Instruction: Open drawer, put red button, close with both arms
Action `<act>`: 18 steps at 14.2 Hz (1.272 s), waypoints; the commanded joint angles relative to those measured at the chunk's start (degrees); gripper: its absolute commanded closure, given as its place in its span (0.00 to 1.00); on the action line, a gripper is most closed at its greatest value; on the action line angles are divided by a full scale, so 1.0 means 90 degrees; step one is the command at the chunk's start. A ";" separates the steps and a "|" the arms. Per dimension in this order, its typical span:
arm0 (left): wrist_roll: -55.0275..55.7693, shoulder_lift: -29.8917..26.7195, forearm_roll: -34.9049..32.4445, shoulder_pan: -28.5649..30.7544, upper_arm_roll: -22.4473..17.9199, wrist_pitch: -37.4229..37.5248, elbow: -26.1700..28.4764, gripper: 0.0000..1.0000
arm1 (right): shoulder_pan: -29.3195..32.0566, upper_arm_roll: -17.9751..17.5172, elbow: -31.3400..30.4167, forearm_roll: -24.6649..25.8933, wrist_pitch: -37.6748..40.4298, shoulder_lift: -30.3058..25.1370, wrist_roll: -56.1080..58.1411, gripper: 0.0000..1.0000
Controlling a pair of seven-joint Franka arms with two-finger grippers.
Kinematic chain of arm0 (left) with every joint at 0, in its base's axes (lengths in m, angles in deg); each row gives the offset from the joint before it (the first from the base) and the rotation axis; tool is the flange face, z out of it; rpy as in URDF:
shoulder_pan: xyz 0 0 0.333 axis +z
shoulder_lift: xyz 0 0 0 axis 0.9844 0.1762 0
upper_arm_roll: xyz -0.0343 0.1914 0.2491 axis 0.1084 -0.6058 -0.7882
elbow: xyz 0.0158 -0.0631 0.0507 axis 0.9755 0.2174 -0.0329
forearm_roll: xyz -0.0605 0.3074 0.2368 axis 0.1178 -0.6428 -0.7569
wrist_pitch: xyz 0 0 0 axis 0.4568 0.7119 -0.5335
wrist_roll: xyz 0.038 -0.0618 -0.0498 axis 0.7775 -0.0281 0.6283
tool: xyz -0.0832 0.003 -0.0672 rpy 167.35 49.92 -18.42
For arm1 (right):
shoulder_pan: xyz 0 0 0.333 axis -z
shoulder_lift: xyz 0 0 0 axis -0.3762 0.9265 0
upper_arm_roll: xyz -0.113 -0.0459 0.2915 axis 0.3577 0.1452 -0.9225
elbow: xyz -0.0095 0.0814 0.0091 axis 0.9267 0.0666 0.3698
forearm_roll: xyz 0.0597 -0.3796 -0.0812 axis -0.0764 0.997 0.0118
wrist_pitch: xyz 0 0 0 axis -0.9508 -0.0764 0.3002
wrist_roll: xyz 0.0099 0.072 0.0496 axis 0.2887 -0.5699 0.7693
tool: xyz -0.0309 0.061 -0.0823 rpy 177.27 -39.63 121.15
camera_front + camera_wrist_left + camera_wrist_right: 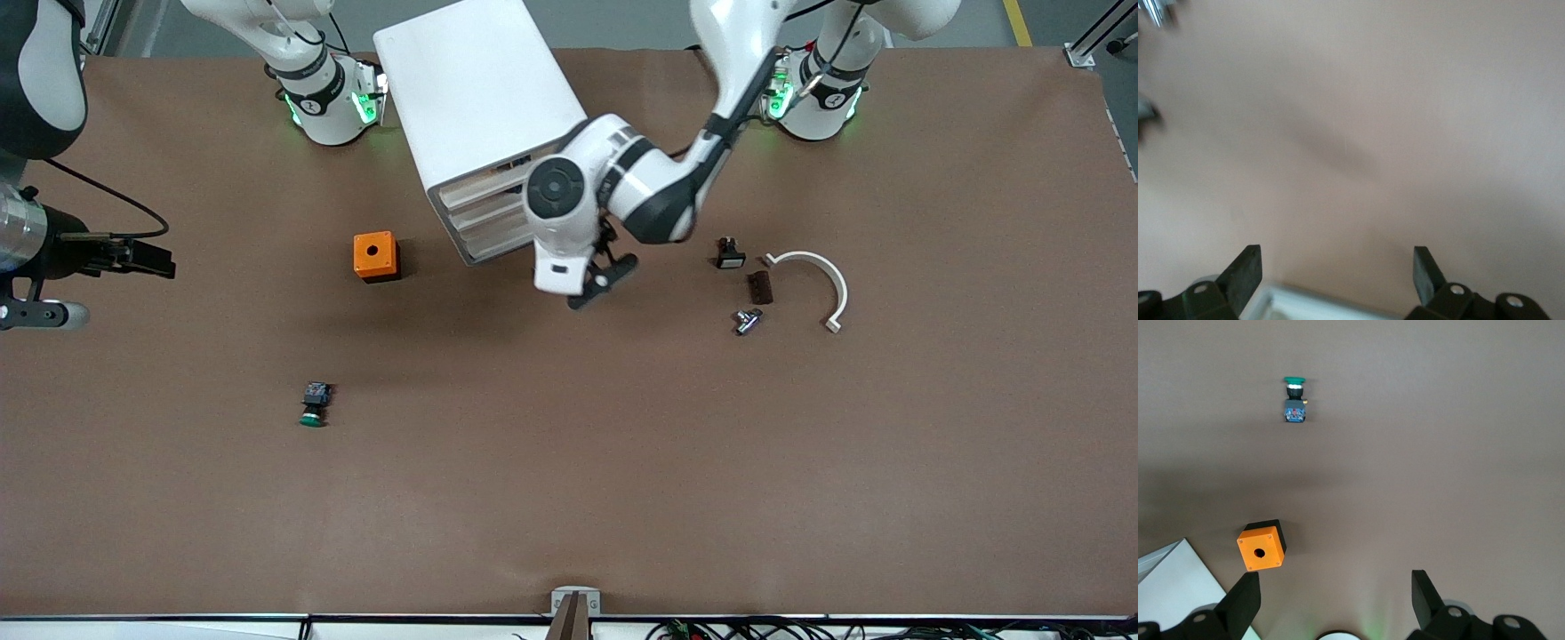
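A black part lies on the brown table toward the left arm's end, apart from both grippers. The white drawer cabinet (480,107) stands between the arm bases, and its drawer fronts (484,213) look closed. My left gripper (605,280) is open and empty just in front of the lower drawers. In the left wrist view the left gripper (1338,257) has its fingers wide apart, with a white drawer edge (1311,303) between them. My right gripper (147,258) waits high up, open and empty; the right wrist view shows it (1336,580) above the table.
An orange box with a hole (376,256) (1261,545) sits beside the cabinet toward the right arm's end. A green-capped button (314,404) (1295,400) lies nearer the front camera. A brown block (760,286), a metal part (747,320) and a white curved piece (840,283) lie by the black part.
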 commanded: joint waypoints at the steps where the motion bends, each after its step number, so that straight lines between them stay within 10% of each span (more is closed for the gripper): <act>1: -0.0950 -0.0575 -0.0188 0.1043 0.0034 0.0215 0.0139 0.00 | 0.0389 -0.0051 -0.0040 -0.0140 -0.0171 -0.0072 0.0730 0.00; 12: -0.4963 -0.2166 -0.1146 0.3927 0.0034 0.1346 0.0138 0.00 | 0.0615 -0.0051 0.0225 -0.0442 -0.0054 -0.0052 0.0909 0.00; 18: -0.6771 -0.3231 -0.1087 0.4503 0.0170 0.2158 0.0371 0.00 | 0.0567 -0.0070 -0.1093 -0.0443 -0.0054 -0.1604 0.0909 0.00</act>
